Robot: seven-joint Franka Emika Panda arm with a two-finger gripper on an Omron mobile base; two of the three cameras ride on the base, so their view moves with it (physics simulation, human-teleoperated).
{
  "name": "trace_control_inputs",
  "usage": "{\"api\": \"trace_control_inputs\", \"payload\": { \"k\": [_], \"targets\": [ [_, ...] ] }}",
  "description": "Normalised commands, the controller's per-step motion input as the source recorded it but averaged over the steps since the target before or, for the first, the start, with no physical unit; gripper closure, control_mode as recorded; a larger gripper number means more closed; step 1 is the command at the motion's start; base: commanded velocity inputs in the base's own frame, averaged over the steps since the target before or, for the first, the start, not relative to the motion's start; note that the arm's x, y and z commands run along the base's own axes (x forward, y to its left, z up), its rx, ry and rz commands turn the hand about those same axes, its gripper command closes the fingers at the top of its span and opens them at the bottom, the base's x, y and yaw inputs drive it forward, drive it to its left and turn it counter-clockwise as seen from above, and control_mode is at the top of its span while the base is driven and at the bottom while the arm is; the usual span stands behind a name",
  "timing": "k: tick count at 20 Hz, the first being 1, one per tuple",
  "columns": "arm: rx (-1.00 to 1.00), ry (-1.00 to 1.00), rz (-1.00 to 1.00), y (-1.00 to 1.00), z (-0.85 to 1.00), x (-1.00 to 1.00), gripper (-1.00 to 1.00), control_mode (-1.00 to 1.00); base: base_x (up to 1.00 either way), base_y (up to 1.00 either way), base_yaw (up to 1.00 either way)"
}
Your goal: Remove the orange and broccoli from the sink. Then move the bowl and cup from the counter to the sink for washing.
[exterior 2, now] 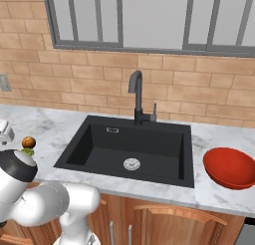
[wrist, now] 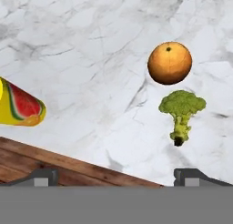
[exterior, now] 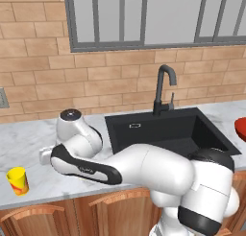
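Observation:
The orange (wrist: 169,63) and the broccoli (wrist: 181,109) lie side by side on the marble counter, left of the sink (exterior 2: 99,139); they also appear as orange (exterior 2: 28,142) and broccoli (exterior 2: 28,151). My gripper (wrist: 119,178) hovers above the counter's front edge, open, with nothing between its fingertips (wrist: 195,176). The yellow cup (wrist: 20,108) lies at the left of the hand view and stands near the counter's front as cup (exterior: 17,180). The red bowl (exterior 2: 230,167) sits on the counter right of the sink. The black sink (exterior: 158,129) holds only its white drain (exterior 2: 131,164).
A dark curved faucet (exterior: 163,86) rises behind the sink. A brick wall and a window run along the back. Wooden cabinet fronts (exterior: 57,216) lie below the counter. My arm stretches across the counter (exterior: 29,139) left of the sink.

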Motion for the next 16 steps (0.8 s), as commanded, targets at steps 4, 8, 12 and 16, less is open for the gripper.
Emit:
{"api": "trace_control_inputs", "payload": {
  "k": [4,8,12,16],
  "targets": [
    [0.0,-0.08,0.0,0.41,0.16,0.0,-1.0,-1.0,0.0,0.0,0.0],
    [0.02,-0.01,0.0,0.37,0.14,0.0,-1.0,-1.0,0.0,0.0,0.0],
    [0.03,0.0,0.0,0.36,0.12,0.0,-1.0,-1.0,0.0,0.0,0.0],
    [0.04,0.0,0.0,0.32,0.05,-0.01,-1.0,-1.0,0.0,0.0,0.0]
  ]
}}
